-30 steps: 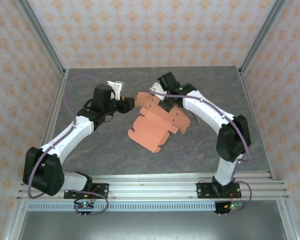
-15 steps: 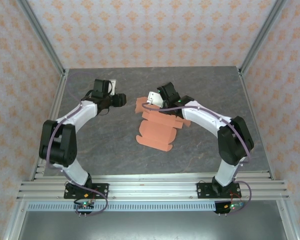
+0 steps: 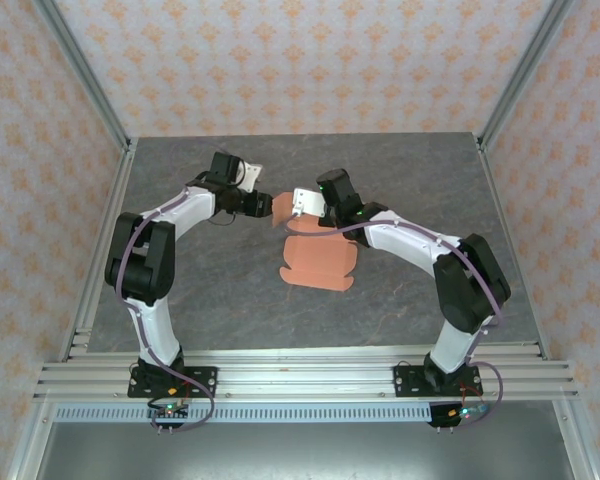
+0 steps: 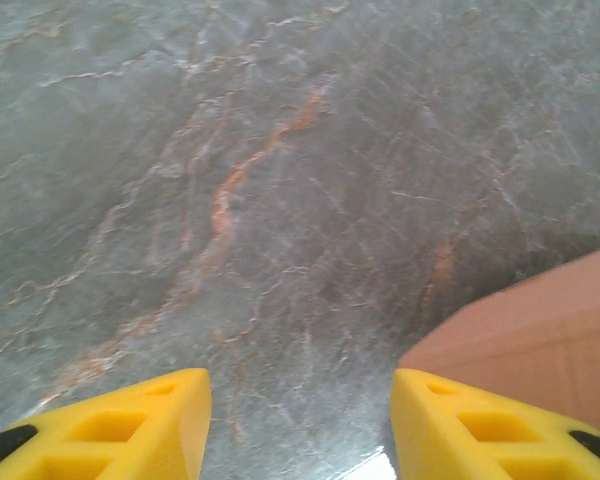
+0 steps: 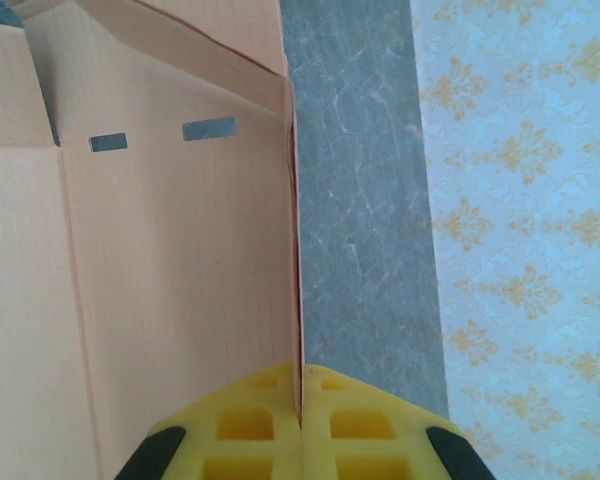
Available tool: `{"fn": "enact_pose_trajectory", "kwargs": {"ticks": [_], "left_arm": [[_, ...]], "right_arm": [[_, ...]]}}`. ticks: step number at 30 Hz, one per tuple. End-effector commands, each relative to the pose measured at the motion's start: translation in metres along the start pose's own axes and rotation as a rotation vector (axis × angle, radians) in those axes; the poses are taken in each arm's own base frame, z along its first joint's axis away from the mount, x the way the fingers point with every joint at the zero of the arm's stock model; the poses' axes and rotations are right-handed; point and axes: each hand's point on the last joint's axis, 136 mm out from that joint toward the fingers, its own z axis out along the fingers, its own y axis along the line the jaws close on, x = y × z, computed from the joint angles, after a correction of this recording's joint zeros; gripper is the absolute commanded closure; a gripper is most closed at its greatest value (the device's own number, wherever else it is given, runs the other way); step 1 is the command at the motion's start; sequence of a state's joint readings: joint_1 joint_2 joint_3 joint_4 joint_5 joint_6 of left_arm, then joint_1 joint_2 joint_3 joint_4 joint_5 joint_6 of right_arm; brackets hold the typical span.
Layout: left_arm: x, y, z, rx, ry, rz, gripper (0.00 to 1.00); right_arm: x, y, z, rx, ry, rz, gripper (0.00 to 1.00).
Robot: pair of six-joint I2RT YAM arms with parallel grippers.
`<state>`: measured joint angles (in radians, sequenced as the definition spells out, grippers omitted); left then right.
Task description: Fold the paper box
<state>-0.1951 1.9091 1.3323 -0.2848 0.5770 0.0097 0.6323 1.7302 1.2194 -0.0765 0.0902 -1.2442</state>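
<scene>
The paper box [image 3: 318, 262] is a salmon-orange die-cut sheet in the middle of the table, partly raised at its far edge. My right gripper [image 3: 302, 222] is shut on that edge. In the right wrist view the sheet [image 5: 170, 280] stands edge-on between the closed yellow fingers [image 5: 250, 420] of the right gripper [image 5: 300, 405], and two small slots [image 5: 208, 128] show near its top. My left gripper [image 3: 270, 207] is just left of the sheet's far flap. In its own view the left gripper [image 4: 295, 425] is open over bare table, with a corner of the sheet [image 4: 540, 330] beside the right finger [image 4: 480, 425].
The grey marbled table [image 3: 420, 170] is bounded by aluminium posts [image 3: 80, 70] and patterned walls [image 5: 520, 200]. An aluminium rail [image 3: 300, 365] with both arm bases runs along the near edge.
The left gripper swung out to the left, then came back right to the sheet's far flap. The right gripper turned and drew the sheet in, so it looks smaller and more folded.
</scene>
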Motion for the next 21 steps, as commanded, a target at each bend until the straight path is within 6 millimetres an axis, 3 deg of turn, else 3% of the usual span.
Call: {"fn": "enact_pose_trajectory", "kwargs": {"ticks": [1,9,10,13,21], "left_arm": [[0.008,0.0,0.005,0.017,0.05,0.014,0.51],[0.014,-0.001,0.001,0.016,0.055,0.023,0.52],[0.006,-0.002,-0.01,-0.003,0.029,0.033,0.52],[0.003,-0.002,-0.015,-0.005,-0.01,0.037,0.52],[-0.001,-0.022,-0.007,0.126,-0.025,0.064,0.52]], "right_arm": [[-0.003,-0.008,-0.003,0.029,-0.022,-0.002,1.0],[-0.001,-0.006,-0.006,-0.019,-0.036,0.058,1.0],[-0.001,-0.007,-0.007,-0.029,-0.038,0.077,1.0],[0.001,-0.006,-0.006,-0.033,-0.036,0.084,1.0],[-0.002,-0.009,-0.007,-0.034,-0.061,0.104,1.0]]}}
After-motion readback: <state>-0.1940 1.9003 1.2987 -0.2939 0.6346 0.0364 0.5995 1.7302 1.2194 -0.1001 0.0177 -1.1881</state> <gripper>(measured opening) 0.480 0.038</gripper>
